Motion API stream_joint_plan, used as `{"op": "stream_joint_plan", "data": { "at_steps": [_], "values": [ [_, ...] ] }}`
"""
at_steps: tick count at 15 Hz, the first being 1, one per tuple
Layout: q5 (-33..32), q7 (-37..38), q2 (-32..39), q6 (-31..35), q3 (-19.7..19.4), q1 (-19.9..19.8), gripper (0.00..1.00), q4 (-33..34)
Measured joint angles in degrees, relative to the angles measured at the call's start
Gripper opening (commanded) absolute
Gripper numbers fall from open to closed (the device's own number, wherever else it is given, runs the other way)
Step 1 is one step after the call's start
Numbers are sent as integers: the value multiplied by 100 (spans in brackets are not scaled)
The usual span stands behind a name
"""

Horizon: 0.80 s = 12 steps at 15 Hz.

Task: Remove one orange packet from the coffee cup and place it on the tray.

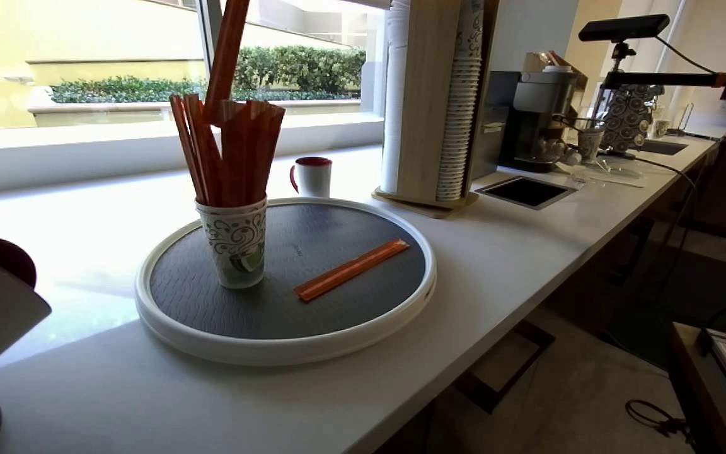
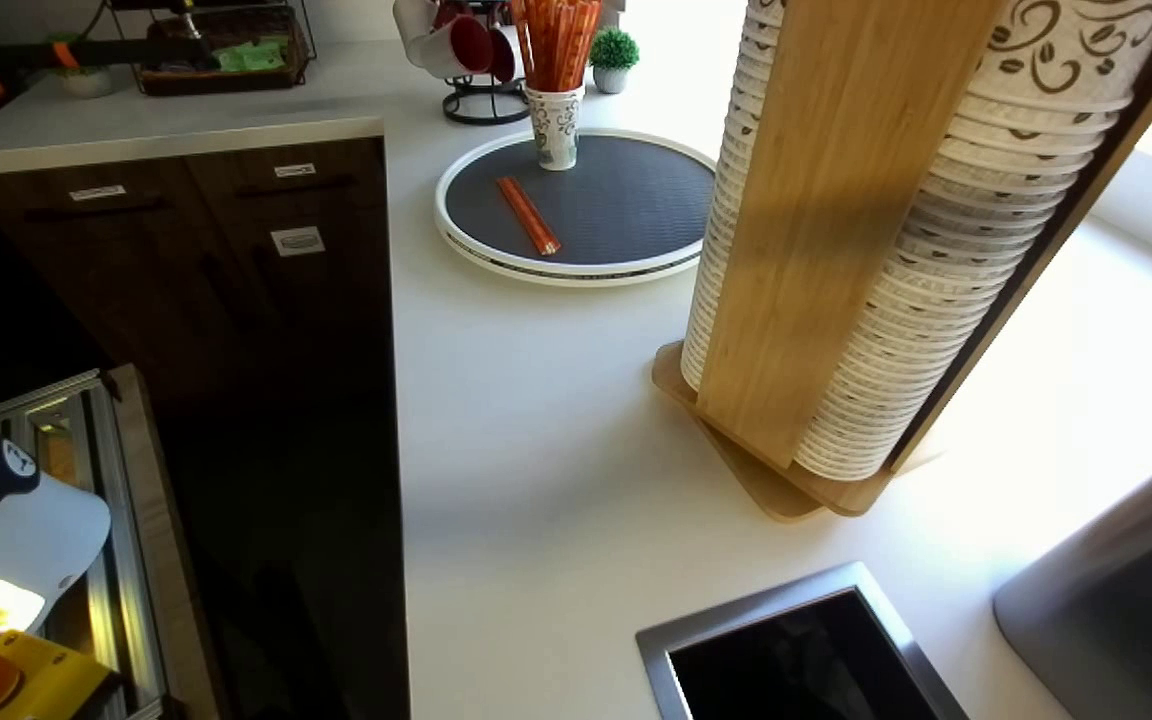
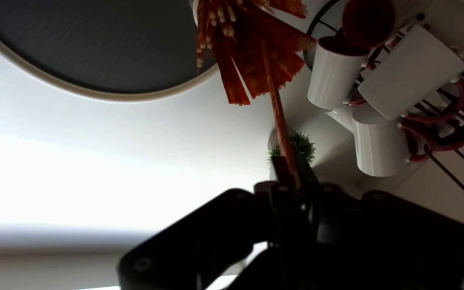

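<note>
The white printed coffee cup (image 1: 235,243) stands upright on the left part of the round dark grey tray (image 1: 287,350), full of orange packets (image 1: 246,154). Cup (image 2: 555,135) and tray (image 2: 576,275) also show in an exterior view. A loose orange packet (image 1: 351,270) lies flat on the tray. My gripper (image 3: 291,162) is shut on one orange packet (image 3: 277,106) by its upper end. In an exterior view this held packet (image 1: 229,57) is tilted above the cup, its lower end level with the other packets' tops. The gripper itself is above both exterior views.
A white mug with red inside (image 1: 314,178) stands behind the tray. A wooden cup dispenser (image 2: 836,220) stands beside it. In the wrist view, a rack of white mugs (image 3: 411,72) and a small plant (image 3: 303,148) are close to the packets. The counter's front edge runs past the tray.
</note>
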Motion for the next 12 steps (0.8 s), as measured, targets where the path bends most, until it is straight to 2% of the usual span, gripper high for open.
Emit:
{"op": "stream_joint_plan", "data": {
  "at_steps": [3,6,9,12],
  "values": [
    [391,128,-30,38,17,-169,2,138],
    [928,361,-61,532,20,-411,2,138],
    [1361,466,-29,1519,19,-587,2,-60],
    [1791,560,32,2762,43,-611,2,-564]
  ]
}}
